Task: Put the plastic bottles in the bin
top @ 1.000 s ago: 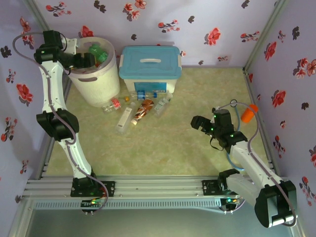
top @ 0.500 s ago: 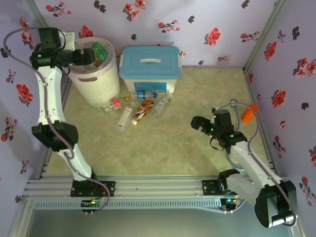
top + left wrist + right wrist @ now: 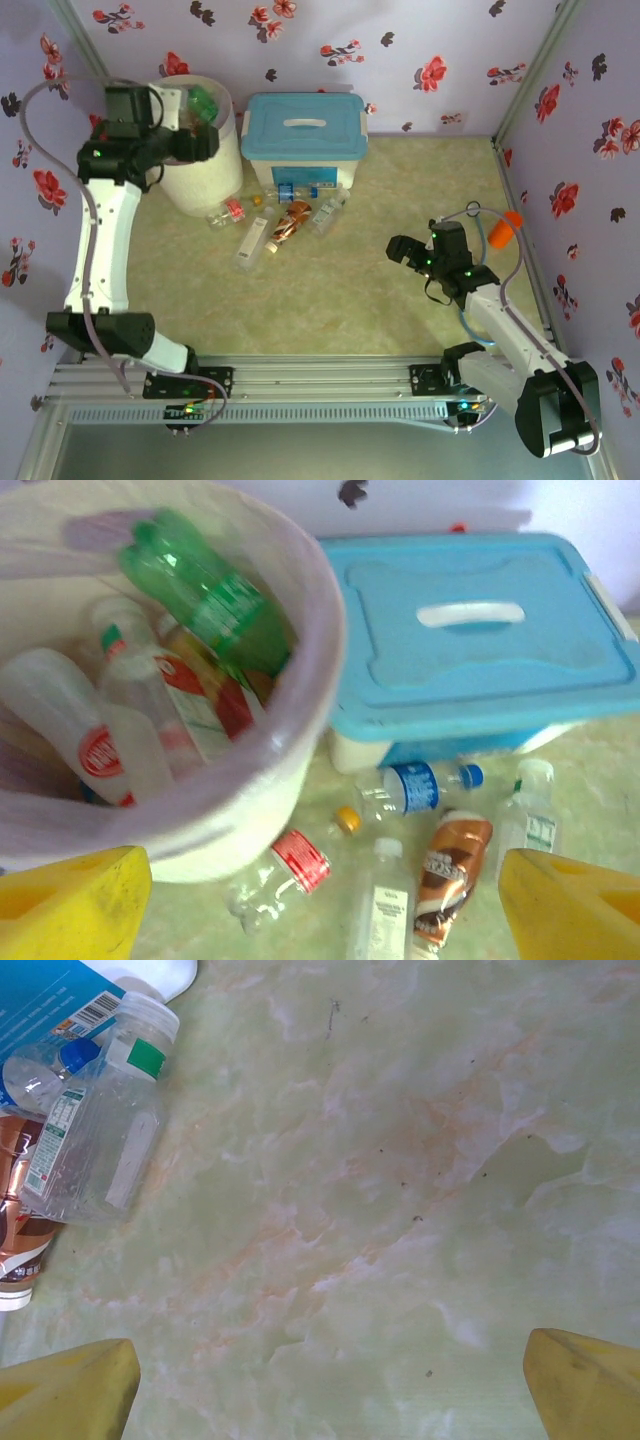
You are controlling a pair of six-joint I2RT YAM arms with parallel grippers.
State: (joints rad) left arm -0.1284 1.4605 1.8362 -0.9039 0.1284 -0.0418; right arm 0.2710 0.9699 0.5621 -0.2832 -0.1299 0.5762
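The bin (image 3: 200, 183) is a round white bucket at the back left, with a pink liner (image 3: 322, 645). A green bottle (image 3: 210, 595) and clear red-labelled bottles (image 3: 100, 750) lie inside it. My left gripper (image 3: 203, 140) hovers open over the bin's near right rim, holding nothing; its yellow fingertips (image 3: 75, 905) frame the table below. Several plastic bottles (image 3: 280, 220) lie in front of the bin: a red-labelled one (image 3: 295, 860), a blue-labelled one (image 3: 415, 785) and an amber one (image 3: 445, 865). My right gripper (image 3: 398, 250) is open low over bare table, right of a clear bottle (image 3: 105, 1135).
A white box with a blue lid (image 3: 305, 130) stands just right of the bin, behind the loose bottles. An orange cup (image 3: 505, 228) lies by the right wall. Floral walls close in the back and both sides.
My left gripper has swung from above the bin's middle towards its near right rim, still open, and the arm's elbow has risen and come nearer. The right arm has not moved.
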